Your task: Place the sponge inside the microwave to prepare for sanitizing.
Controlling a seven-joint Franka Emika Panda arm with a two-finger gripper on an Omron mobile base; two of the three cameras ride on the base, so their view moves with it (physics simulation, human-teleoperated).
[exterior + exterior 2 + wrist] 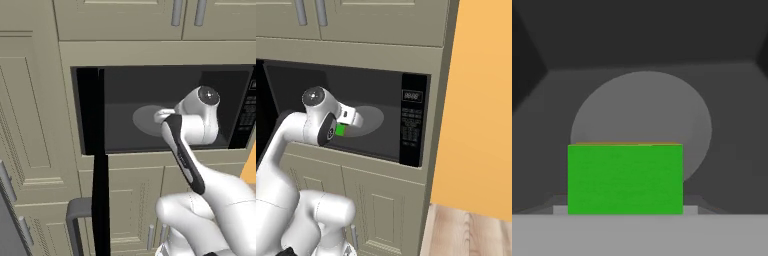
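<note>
The microwave [165, 80] is built into the cabinets, with its glossy black door [95, 150] swung open to the left. My gripper [346, 123] reaches into the dark grey cavity, shut on the sponge [340, 130], a bright green block. In the hand view the sponge [625, 179] sits low and centred, with my fingertips showing on either side of it. The round turntable [642, 110] lies just beyond and below it. From the left base view, my hand [161, 116] hangs over the turntable [144, 120]. The black button panel [412, 120] is on the cavity's right side.
The open door edge stands out toward the base on my left. Beige cabinet doors [125, 15] sit above and below the microwave. A dark grey handle [75, 212] shows low on the left. An orange wall [481, 100] and wooden floor [471, 230] lie to the right.
</note>
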